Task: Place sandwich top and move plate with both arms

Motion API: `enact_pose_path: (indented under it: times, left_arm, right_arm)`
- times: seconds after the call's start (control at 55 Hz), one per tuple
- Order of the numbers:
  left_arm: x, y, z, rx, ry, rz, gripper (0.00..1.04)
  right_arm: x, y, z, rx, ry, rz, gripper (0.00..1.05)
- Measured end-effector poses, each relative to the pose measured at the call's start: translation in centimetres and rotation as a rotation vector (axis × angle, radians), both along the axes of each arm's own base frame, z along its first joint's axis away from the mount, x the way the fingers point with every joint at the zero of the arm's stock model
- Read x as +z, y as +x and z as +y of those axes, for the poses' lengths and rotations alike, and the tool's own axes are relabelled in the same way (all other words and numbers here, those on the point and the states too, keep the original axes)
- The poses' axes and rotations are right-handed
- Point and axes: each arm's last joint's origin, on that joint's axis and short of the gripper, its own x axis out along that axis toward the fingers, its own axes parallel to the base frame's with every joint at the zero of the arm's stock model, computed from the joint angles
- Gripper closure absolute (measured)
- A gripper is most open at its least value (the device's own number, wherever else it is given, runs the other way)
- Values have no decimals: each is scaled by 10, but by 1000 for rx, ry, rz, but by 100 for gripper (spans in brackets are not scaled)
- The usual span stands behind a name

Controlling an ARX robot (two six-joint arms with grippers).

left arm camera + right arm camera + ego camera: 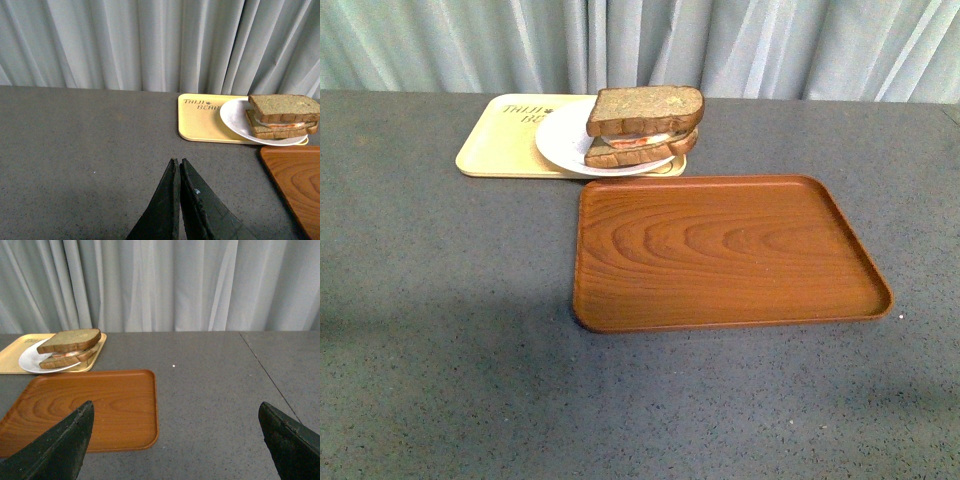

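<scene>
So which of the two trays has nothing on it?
The brown wood-grain tray, nearer the front view's camera, is bare. The yellow tray behind it carries the white plate with the sandwich.

brown speckled sandwich top lying flat atop the stacked sandwich, on round white plate overlapping yellow tray

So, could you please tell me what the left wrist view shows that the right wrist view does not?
Only the left wrist view shows the left pincer, shut, and the print on the yellow rectangular tray. Only the right wrist view shows the right pincer, wide open, and the whole brown wood-grain tray. Both show the round white plate carrying the sandwich, brown wholemeal bread slice on top.
</scene>
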Motion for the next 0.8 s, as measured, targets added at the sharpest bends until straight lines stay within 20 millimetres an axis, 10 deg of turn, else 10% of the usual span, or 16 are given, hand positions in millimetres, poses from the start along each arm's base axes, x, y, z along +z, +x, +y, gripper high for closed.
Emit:
enact_pose_path:
  times: [0.8]
  left_arm:
    - [8,-39,0,0,3,-27,103]
  right_arm:
    - [0,0,0,0,0,0,9]
